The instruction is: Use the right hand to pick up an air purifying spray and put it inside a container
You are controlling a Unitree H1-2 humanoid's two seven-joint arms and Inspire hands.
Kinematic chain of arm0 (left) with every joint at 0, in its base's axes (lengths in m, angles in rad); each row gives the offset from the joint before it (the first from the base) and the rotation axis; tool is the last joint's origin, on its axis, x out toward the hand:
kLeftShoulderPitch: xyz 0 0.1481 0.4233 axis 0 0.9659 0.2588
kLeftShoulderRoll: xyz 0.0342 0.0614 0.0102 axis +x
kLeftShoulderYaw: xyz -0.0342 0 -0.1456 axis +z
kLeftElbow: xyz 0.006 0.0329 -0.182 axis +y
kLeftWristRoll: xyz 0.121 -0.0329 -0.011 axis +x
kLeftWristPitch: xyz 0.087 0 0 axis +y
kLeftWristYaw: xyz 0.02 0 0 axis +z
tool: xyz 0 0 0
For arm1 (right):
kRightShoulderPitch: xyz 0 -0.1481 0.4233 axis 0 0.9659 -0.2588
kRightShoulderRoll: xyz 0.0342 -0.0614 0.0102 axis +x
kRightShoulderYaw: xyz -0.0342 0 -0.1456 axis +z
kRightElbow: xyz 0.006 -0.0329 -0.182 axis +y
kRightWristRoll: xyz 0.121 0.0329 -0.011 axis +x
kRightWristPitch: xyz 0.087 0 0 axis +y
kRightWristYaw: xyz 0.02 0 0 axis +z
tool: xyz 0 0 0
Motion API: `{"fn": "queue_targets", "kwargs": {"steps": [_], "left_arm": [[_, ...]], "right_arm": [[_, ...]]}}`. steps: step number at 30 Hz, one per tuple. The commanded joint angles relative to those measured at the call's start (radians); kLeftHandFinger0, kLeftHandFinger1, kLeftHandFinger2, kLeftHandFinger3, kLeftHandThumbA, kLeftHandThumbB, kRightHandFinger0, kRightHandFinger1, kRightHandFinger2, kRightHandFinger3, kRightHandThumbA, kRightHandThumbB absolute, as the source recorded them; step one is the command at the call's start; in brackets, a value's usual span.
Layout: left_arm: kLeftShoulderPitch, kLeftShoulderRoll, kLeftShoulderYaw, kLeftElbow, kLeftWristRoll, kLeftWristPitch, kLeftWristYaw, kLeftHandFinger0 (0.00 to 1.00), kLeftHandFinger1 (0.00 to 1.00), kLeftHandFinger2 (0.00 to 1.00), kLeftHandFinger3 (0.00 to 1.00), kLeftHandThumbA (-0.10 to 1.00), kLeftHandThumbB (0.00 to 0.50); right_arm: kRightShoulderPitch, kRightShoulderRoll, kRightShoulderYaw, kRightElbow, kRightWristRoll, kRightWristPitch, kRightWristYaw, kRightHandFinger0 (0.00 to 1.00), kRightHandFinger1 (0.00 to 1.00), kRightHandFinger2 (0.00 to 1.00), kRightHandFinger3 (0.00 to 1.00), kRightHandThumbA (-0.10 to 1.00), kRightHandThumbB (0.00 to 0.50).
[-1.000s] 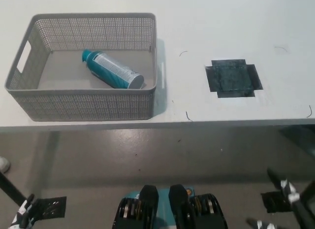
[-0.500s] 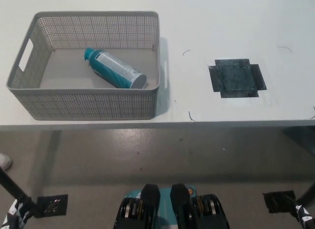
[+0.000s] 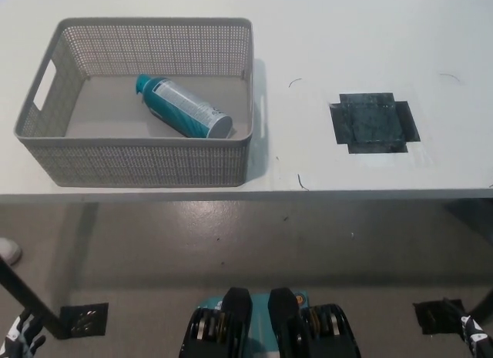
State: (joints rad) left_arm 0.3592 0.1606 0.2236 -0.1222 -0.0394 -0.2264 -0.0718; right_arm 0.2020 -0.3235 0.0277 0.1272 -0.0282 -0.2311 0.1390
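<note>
The teal air purifying spray (image 3: 183, 107) lies on its side inside the grey perforated basket (image 3: 139, 164), which stands on the white table at the left. Its cap end points to the back left. Neither hand is near it. Only a sliver of my black right hand (image 3: 475, 332) shows at the bottom right corner, down below the table edge. My white left hand (image 3: 18, 337) rests at the bottom left corner, mostly cut off by the picture edge.
A dark square patch (image 3: 373, 122) marks the white table (image 3: 347, 42) to the right of the basket. The table's front edge (image 3: 308, 193) crosses the picture; below it are the grey floor and a black table leg (image 3: 31, 302).
My right hand has dropped to the bottom right corner, almost out of view. The left hand has stayed at about the same height. The whole picture has shifted slightly; the spray and basket have not moved.
</note>
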Motion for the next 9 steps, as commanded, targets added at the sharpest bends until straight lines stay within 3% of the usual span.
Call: {"fn": "queue_targets", "kwargs": {"steps": [1, 9], "left_arm": [[-0.006, 0.006, 0.009, -0.004, -0.005, -0.030, 0.018, 1.00, 1.00, 1.00, 1.00, 1.00, 0.399], [0.006, 0.018, 0.001, -0.012, 0.003, -0.028, 0.003, 1.00, 1.00, 1.00, 1.00, 1.00, 0.411]], "right_arm": [[-0.015, -0.002, -0.021, -0.026, 0.048, -0.030, 0.020, 1.00, 1.00, 1.00, 1.00, 0.99, 0.355], [-0.010, 0.002, -0.022, -0.030, 0.049, -0.023, 0.022, 1.00, 1.00, 1.00, 1.00, 1.00, 0.390]]}}
